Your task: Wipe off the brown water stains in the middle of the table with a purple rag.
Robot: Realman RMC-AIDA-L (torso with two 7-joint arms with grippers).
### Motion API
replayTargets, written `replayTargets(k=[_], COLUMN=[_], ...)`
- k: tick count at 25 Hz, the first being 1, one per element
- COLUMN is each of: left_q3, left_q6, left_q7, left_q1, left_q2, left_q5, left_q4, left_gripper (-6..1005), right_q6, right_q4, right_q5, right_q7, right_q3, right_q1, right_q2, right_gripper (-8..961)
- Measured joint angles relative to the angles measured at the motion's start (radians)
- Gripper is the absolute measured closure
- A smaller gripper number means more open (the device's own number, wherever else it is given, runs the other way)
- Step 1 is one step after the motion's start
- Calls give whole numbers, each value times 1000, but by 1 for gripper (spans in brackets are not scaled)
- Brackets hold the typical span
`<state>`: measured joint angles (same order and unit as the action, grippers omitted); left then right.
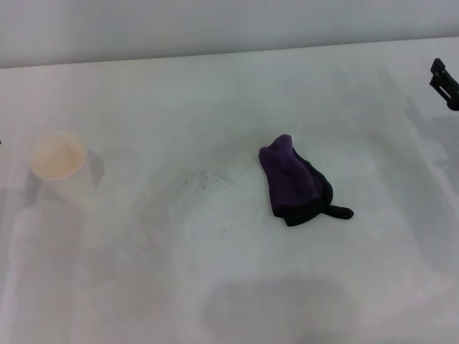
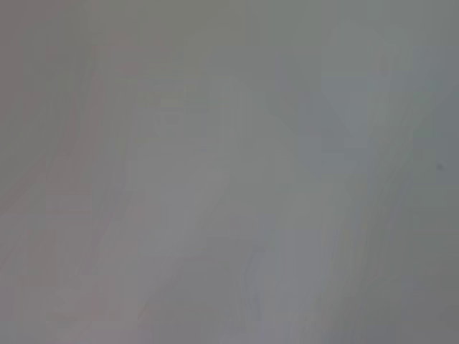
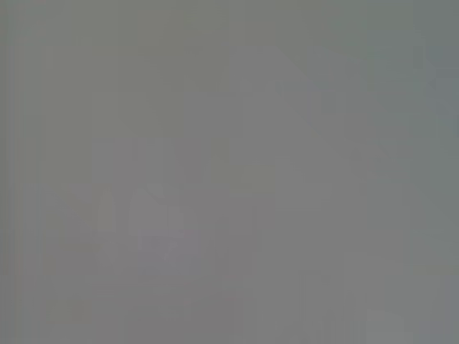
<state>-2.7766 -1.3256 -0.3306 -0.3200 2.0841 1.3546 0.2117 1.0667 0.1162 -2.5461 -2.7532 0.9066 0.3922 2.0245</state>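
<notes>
The purple rag (image 1: 294, 179) lies bunched on the white table (image 1: 237, 287), a little right of the middle, its black edging and short black tail toward the near right. No gripper touches it. The brown water stains show in the head view as a faint speckled smudge just left of the rag. A dark part of my right gripper (image 1: 445, 80) pokes in at the far right edge, well away from the rag. My left gripper is out of the head view. Both wrist views show only blank grey surface.
A white paper cup (image 1: 59, 166) stands upright at the left side of the table. The faint speckled smudge (image 1: 204, 178) of the brown water stains marks the tabletop just left of the rag. The table's far edge meets a pale wall.
</notes>
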Motion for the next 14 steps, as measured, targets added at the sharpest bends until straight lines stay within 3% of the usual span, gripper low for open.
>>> replayTargets(k=[14], left_q3=[0], left_q6=[7], left_q7=[-5], left_q1=[4], left_q2=[0], left_q5=[0], left_q4=[1], left_gripper=[111], right_q6=[-53], right_q4=[-11], right_q5=[4], right_q7=[1], right_q3=[10], right_q1=[16], right_q2=[1], right_gripper=[89])
